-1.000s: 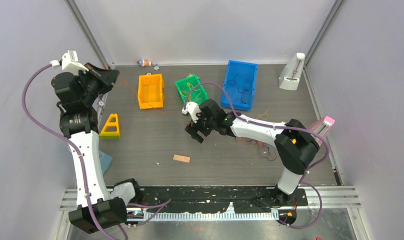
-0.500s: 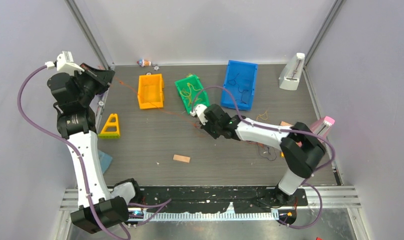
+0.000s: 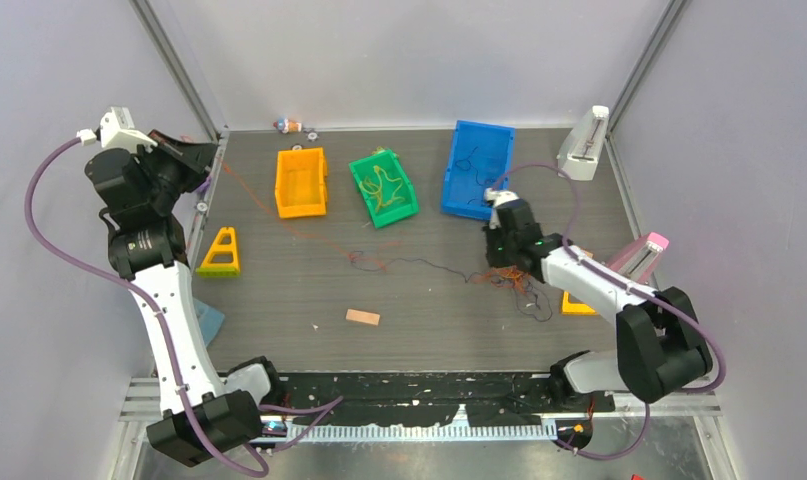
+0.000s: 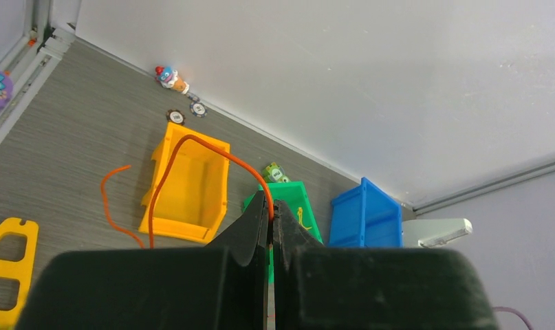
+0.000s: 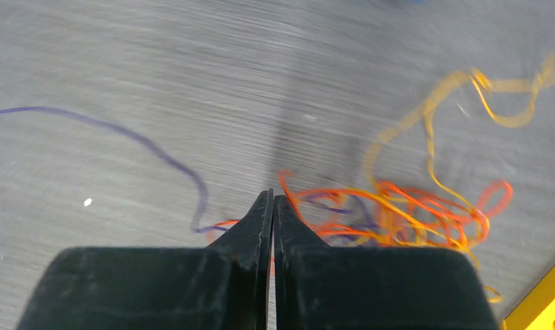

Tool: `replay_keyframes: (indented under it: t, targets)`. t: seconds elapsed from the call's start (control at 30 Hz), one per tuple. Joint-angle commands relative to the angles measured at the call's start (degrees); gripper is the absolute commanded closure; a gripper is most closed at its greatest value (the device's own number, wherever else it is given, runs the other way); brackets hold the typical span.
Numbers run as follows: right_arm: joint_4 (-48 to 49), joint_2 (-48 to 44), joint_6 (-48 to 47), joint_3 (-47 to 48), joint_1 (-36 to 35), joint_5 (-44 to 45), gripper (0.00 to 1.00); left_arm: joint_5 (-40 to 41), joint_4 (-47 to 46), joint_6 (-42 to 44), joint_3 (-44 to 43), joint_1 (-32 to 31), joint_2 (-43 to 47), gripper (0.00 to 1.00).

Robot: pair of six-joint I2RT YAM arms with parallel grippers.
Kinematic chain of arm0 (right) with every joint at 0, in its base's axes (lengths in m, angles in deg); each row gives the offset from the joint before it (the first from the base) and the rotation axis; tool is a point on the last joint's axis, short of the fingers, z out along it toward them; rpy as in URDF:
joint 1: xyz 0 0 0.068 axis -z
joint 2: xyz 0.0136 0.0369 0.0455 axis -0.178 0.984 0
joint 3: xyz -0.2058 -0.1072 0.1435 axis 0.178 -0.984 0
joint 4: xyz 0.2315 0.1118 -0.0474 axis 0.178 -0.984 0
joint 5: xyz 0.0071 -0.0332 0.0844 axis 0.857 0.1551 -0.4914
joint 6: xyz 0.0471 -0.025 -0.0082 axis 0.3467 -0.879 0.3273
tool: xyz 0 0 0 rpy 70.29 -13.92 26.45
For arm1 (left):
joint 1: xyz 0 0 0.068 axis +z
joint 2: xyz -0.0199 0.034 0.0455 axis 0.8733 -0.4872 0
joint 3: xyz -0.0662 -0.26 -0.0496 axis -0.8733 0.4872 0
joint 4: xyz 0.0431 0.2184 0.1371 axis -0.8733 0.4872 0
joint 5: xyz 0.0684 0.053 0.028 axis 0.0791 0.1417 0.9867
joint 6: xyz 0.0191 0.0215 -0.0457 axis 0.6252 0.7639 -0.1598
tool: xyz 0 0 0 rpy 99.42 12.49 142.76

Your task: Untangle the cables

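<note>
At 4 o'clock on the grey wood-grain table (image 3: 279, 290), a loose knot of thin yellow, orange-red and dark purple cables (image 5: 398, 213) is met at its edge by the right gripper (image 5: 273, 196). The jaws are pressed together, and whether a strand is pinched cannot be told. If several strands are caught, the knot could be tightened or dragged whole. A dark purple strand (image 3: 429, 265) is trailed toward 9 o'clock. At 10 o'clock, a long orange-red strand (image 4: 192, 139) is clamped in the left gripper (image 4: 271, 206). Pulled taut, it could be snagged on the orange plastic bin (image 4: 212, 182).

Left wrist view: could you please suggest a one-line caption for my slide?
The left gripper, shut on an orange-red cable that arcs in front of the orange bin.
</note>
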State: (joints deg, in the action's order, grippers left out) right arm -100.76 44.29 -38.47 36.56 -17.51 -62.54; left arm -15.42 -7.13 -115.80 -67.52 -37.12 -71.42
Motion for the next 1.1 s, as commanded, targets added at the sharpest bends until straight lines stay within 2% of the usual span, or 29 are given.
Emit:
replay_keyframes:
  t: [0.0,0.03,0.1,0.17,0.37,0.47,0.6,0.7,0.93,1.07]
  targets:
    - [1.54,-2.17,7.85,-4.35,10.98,-13.21,0.75,-1.13,-2.8,-0.2,-0.5,0.62,1.31,1.0]
    - [3.69,-3.36,7.17,-4.75,10.89,-17.34,0.43,-2.29,-4.1,-1.05,0.3,0.62,1.28,1.0]
    - [6.92,-5.05,5.89,-5.41,8.87,-21.12,0.14,-3.49,-5.46,-2.04,1.23,0.62,1.06,1.0]
    - [6.89,-4.97,2.81,-3.61,4.16,-18.92,0.07,-3.66,-5.52,-2.08,1.49,0.62,0.91,1.0]
    - [-2.46,7.87,-8.39,13.81,-9.23,-9.76,0.06,-3.29,-5.03,-1.41,1.17,0.61,1.49,1.0]
    - [-4.75,14.8,-14.53,19.58,-13.33,-2.16,0.05,-2.89,-4.5,-0.9,0.84,0.62,1.6,1.0]
    - [-6.03,20.1,-22.78,24.69,-17.94,1.6,0.05,-3.5,-4.67,-1.23,0.85,0.63,1.44,1.0]
    - [-5.56,21.64,-26.09,26.48,-19.28,0.32,0.06,-3.72,-4.74,-1.25,0.82,0.62,1.34,1.0]
    - [-2.6,25.34,-31.3,30.25,-20.08,-9.14,0.07,-3.72,-4.79,-1.25,0.69,0.62,1.34,1.0]
    - [-2.17,29.83,-33.24,34.2,-21.29,-9.21,0.08,-3.63,-4.67,-1.09,0.54,0.62,1.51,1.0]
